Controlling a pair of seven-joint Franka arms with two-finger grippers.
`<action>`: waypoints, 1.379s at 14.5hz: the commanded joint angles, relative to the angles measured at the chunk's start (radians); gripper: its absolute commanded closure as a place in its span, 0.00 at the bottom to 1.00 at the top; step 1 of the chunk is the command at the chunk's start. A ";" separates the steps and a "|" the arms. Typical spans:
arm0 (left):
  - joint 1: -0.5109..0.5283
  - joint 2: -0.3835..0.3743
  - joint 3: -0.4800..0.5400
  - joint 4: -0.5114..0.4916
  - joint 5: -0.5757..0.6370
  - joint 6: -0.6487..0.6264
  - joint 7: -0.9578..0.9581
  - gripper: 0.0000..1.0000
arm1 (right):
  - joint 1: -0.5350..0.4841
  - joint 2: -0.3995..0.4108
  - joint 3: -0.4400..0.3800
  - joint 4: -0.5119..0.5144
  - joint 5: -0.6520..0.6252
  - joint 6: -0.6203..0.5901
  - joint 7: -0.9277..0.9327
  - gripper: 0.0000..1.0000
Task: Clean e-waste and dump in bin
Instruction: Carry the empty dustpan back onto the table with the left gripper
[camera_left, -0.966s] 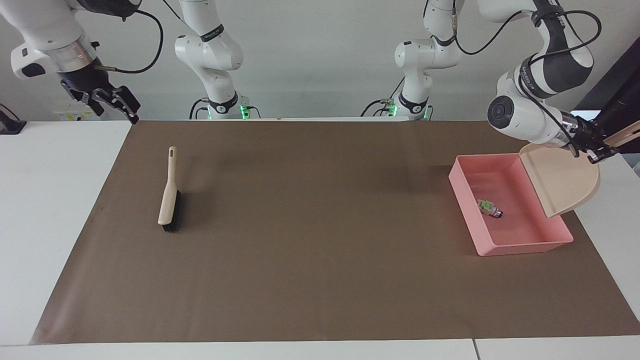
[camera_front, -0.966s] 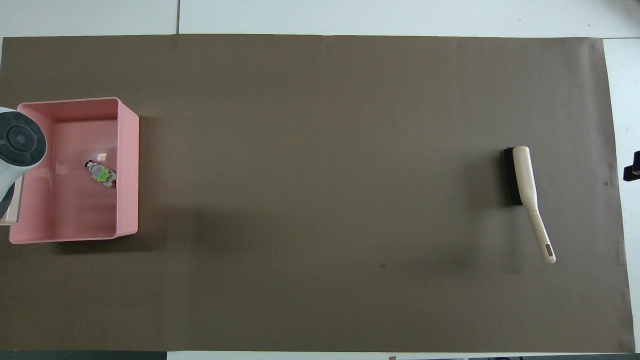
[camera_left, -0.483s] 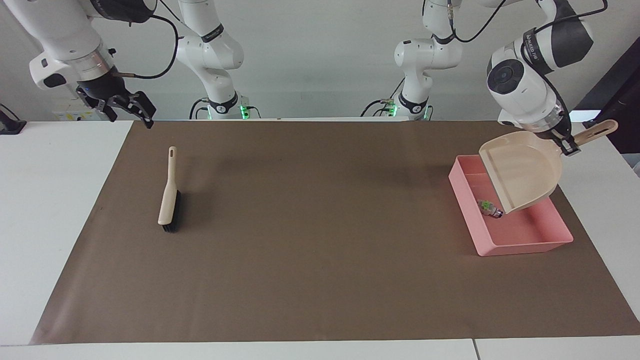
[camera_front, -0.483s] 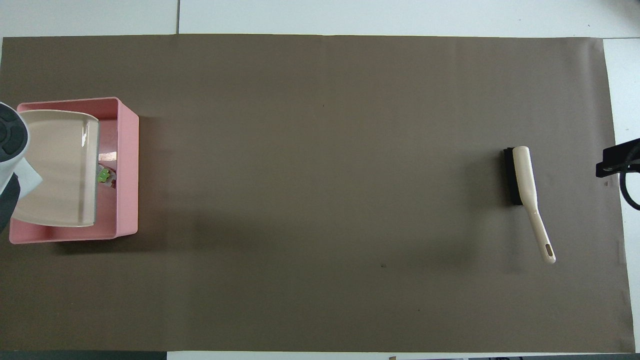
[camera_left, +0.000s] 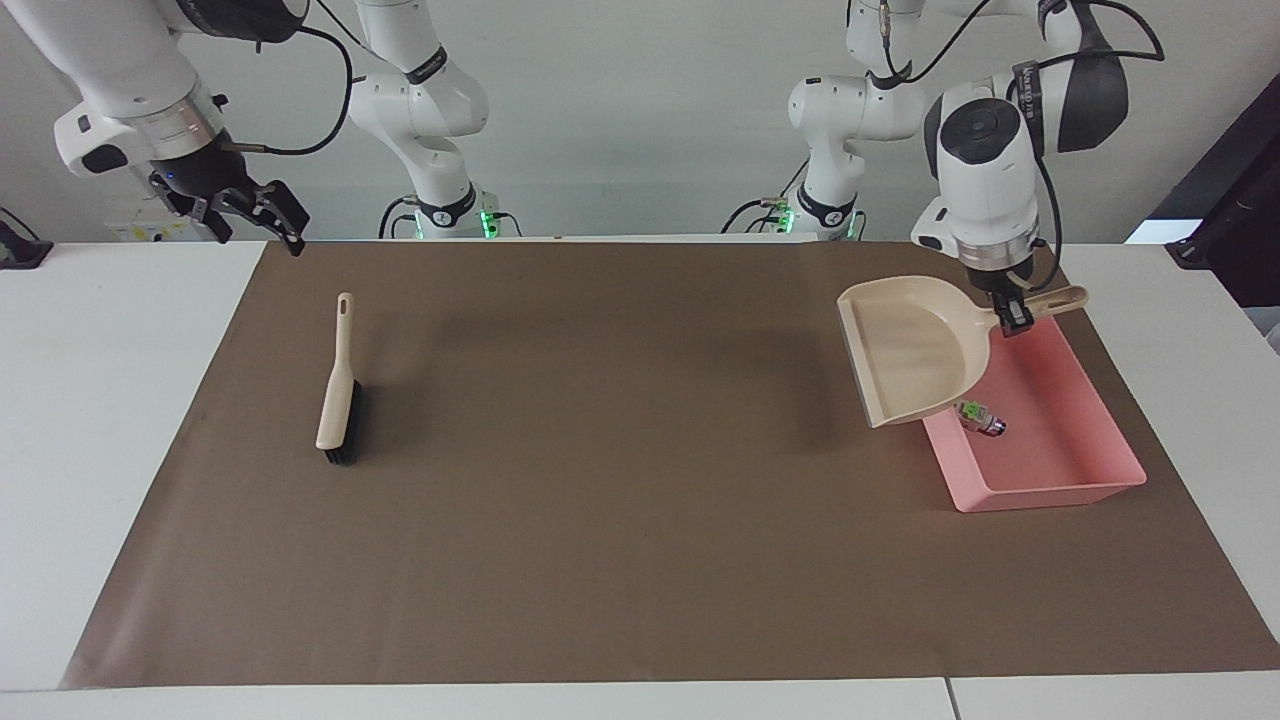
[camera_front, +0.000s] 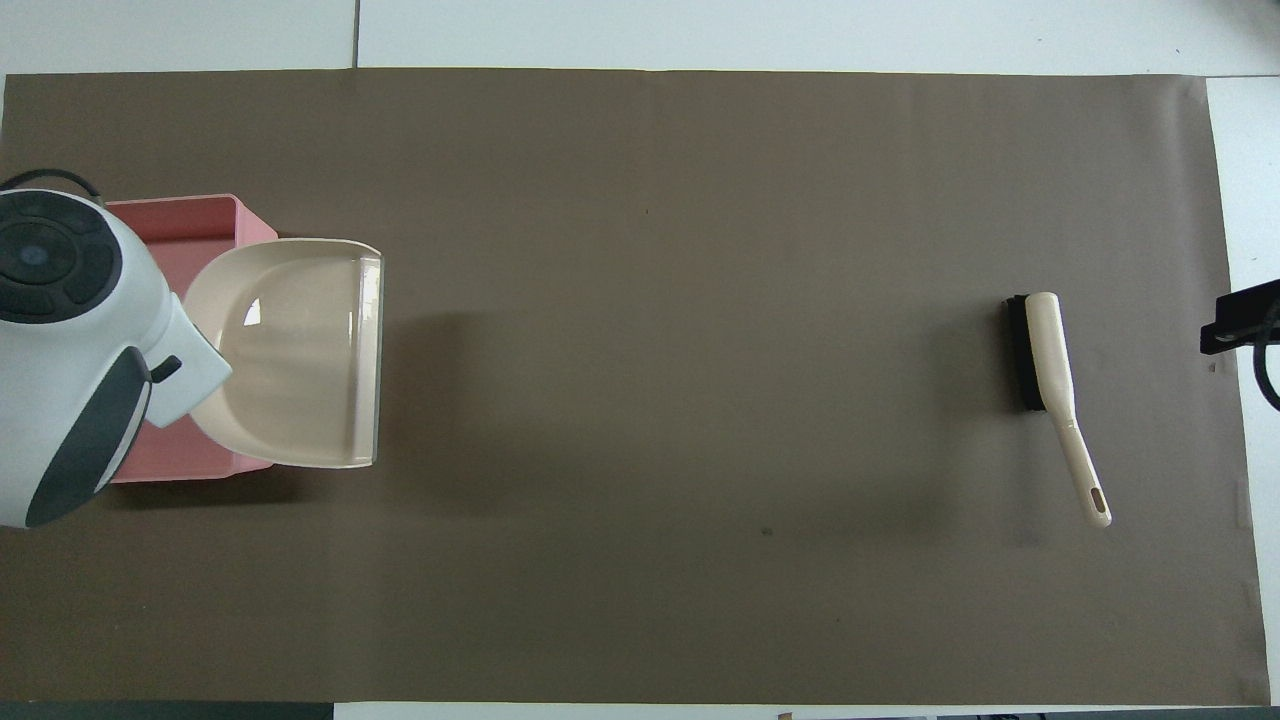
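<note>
In the right part of the facing view the left claw (camera_left: 1012, 316) is pinching the handle of the beige dustpan (camera_left: 912, 348) and holds it up in the air, over the edge of the pink bin (camera_left: 1050, 488) that looks toward the middle of the worktop (camera_left: 120, 400). The pan is almost level, with its open mouth turned to the middle of the brown mat (camera_left: 620, 480). In the overhead view the dustpan (camera_front: 290, 350) appears at the left of the frame and covers a big part of the bin (camera_front: 170, 212).

The e-waste (camera_left: 978, 416) lies inside the bin, on its floor, just under the lower edge of the pan in the facing view; some green and a dark piece are visible.

The right claw (camera_left: 245, 215) hangs in the upper left of the facing view, above the corner of the mat, with its fingers spread and nothing between them. This arm waits.

The brush (camera_left: 338, 385) lies flat on the mat in the left part of the facing view, its handle pointing toward the robots; in the overhead view the brush (camera_front: 1050, 375) is at the right.
</note>
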 joint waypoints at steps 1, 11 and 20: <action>-0.107 0.024 0.015 -0.048 -0.045 0.050 -0.114 1.00 | 0.007 0.007 0.002 0.018 -0.016 -0.005 -0.002 0.00; -0.326 0.268 0.016 -0.034 -0.067 0.164 -0.448 0.99 | 0.009 0.007 0.057 0.025 -0.013 -0.008 0.006 0.00; -0.313 0.161 0.024 -0.039 -0.067 -0.011 -0.651 0.02 | 0.009 0.003 0.082 0.013 -0.004 0.029 -0.020 0.00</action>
